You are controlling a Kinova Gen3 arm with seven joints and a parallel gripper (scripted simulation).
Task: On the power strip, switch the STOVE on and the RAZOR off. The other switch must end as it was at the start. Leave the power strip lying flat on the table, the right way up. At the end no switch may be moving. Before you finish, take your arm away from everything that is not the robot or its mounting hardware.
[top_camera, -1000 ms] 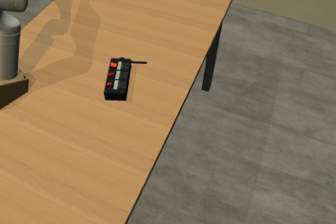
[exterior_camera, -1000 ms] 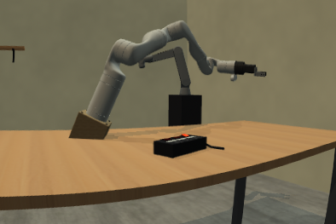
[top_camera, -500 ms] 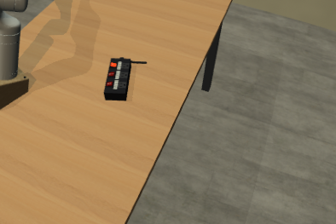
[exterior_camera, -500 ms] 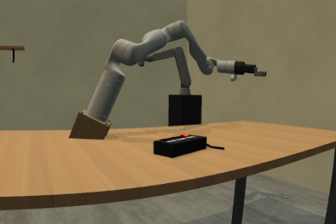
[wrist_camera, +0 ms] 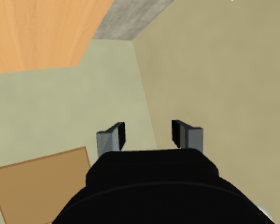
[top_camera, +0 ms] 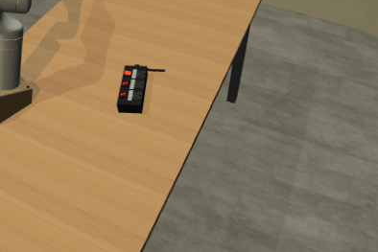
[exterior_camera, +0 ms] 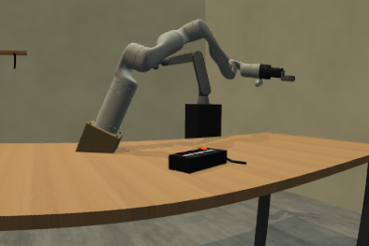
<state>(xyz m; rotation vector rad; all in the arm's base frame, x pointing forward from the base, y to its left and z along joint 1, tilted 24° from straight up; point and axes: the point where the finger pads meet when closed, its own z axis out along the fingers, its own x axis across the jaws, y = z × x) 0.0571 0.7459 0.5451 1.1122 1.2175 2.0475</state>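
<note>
The black power strip (top_camera: 129, 106) (exterior_camera: 180, 164) lies flat on the table (top_camera: 72, 150) (exterior_camera: 56, 184), switches facing up. Three red switches stand in a row beside white labels, too small to read. The switch at the cable end (top_camera: 128, 73) glows bright orange-red; the middle switch (top_camera: 125, 83) and the switch at the other end (top_camera: 123, 94) are dark red. My gripper (exterior_camera: 289, 78) (wrist_camera: 148, 131) is open and empty, high above the table and well away from the strip. It is out of sight in the top view.
The strip's short black cable (top_camera: 155, 70) (exterior_camera: 237, 162) reaches out from one end. My arm stands on a wooden base block (top_camera: 14, 102) (exterior_camera: 98, 139) on the table. A black pedestal (exterior_camera: 203, 121) with another grey arm stands behind the table.
</note>
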